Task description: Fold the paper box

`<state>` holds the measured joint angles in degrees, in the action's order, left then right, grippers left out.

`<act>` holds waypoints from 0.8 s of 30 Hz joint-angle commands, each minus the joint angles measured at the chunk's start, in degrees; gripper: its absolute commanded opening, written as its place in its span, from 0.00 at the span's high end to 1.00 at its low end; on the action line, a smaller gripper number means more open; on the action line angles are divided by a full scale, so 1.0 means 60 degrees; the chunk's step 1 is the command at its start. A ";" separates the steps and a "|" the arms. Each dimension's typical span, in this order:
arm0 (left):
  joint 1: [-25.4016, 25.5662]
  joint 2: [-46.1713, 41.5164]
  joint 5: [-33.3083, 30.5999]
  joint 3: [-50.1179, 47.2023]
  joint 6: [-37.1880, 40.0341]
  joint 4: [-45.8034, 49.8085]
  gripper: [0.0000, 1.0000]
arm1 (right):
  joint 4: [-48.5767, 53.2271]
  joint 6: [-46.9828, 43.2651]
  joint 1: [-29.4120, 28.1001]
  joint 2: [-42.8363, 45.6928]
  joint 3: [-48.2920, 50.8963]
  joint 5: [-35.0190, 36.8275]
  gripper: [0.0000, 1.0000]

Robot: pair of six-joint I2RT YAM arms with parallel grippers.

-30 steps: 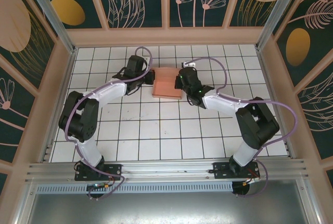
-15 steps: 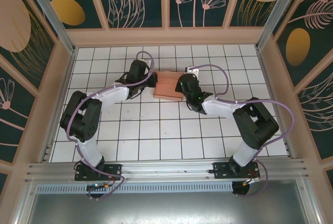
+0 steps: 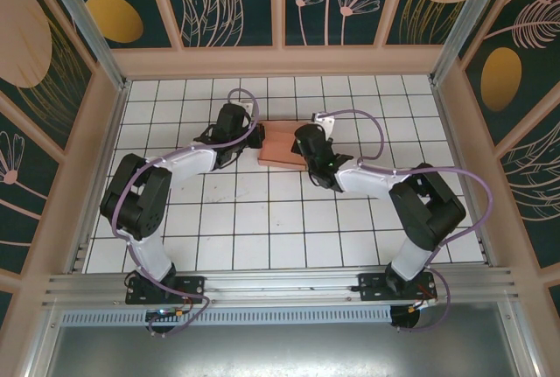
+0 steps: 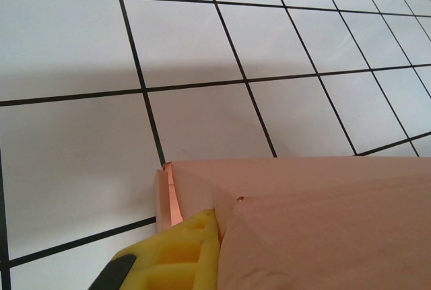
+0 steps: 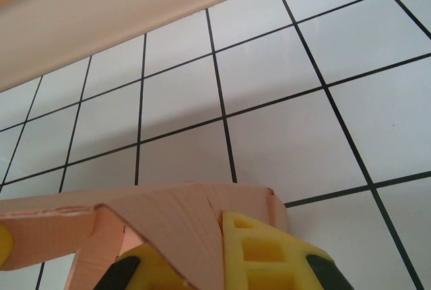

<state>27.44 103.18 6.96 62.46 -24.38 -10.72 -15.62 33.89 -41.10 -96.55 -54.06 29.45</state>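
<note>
1. White tiles ruled with black lines cover the table [image 3: 219, 219], which is closed in by pale walls and dark floral panels. The paper box [image 3: 282, 145] is found toward the far middle of it, raised into a shallow form, with one gripper at each end.
2. The left gripper [image 3: 257, 137] is set against the box's left end and the right gripper [image 3: 303, 146] against its right end. The fingers of both are pressed together. In the wrist views the left yellow pad [image 4: 182, 253] and the right yellow pad [image 5: 259, 253] are partly covered by card lying right against them. Whether a thin layer is nipped between the fingers cannot be told.
3. Crushing is judged the first risk. If thin card is squeezed from both ends at once, the long walls could be bowed outward or creased off their fold lines.
4. In the right wrist view one corner is seen standing open, with a gap beneath a slanted flap and a slightly ragged edge. If pressure is released before that flap is seated, the fold may spring back.
5. The tiles look smooth. If one arm pushes harder than the other, the box could be slid or twisted out of line.
6. If card is in fact caught between the fingers, a flap could be dragged open or torn when an arm is withdrawn.
</note>
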 commanded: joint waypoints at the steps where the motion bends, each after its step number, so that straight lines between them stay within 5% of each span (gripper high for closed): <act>1: 0.0028 -0.0381 0.0089 -0.0226 -0.0366 -0.0257 1.00 | 0.0240 0.0651 -0.0071 -0.0118 0.0256 0.0716 1.00; 24: 0.0055 -0.1218 -0.0115 -0.1873 -0.0384 -0.1619 1.00 | -0.2191 0.0973 -0.0587 0.0522 0.2525 0.1113 1.00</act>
<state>28.21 98.02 6.96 52.71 -24.34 -17.93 -29.87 37.89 -44.75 -93.60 -41.82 30.70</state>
